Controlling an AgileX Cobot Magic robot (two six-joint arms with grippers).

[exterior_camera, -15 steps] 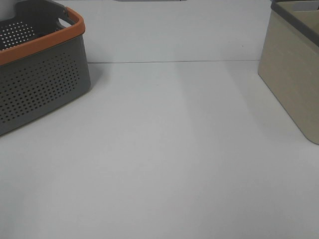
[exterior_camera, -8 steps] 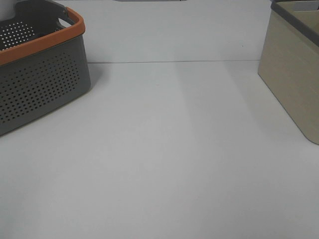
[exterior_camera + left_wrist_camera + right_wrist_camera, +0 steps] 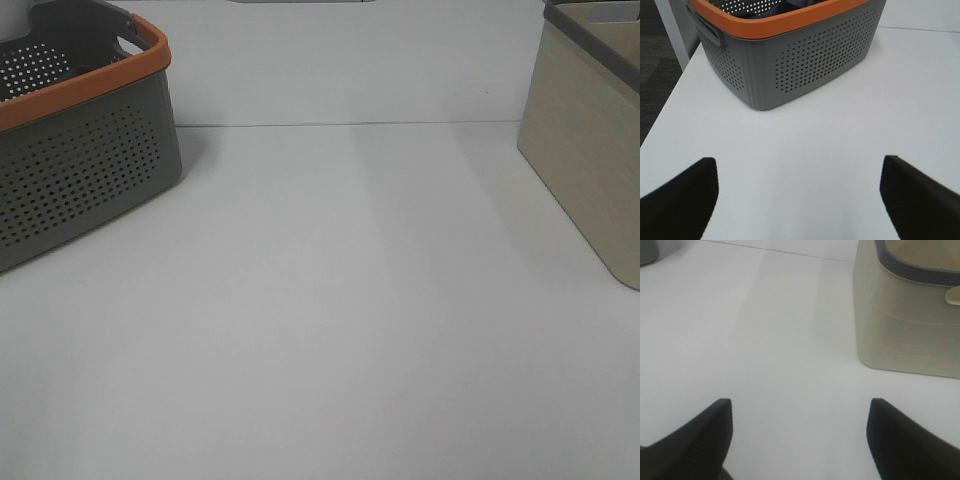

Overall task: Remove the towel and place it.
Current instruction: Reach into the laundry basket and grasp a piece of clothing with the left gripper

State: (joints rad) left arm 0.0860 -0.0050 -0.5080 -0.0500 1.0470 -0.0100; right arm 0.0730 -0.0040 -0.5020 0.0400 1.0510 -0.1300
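The towel [image 3: 790, 7] shows in the left wrist view as dark purplish-grey folds inside the grey perforated basket with an orange rim [image 3: 805, 65]; most of it is hidden by the rim. The basket stands at the far left of the table in the high view [image 3: 90, 160]. My left gripper [image 3: 799, 200] is open and empty, well above the table and a short way in front of the basket. My right gripper [image 3: 800, 440] is open and empty over bare table. Neither gripper shows in the high view.
A beige bin with a dark grey rim [image 3: 590, 170] stands at the right edge of the table and also shows in the right wrist view [image 3: 900, 325]. The white table [image 3: 340, 300] lies between basket and bin. The table's left edge drops to dark floor [image 3: 655, 75].
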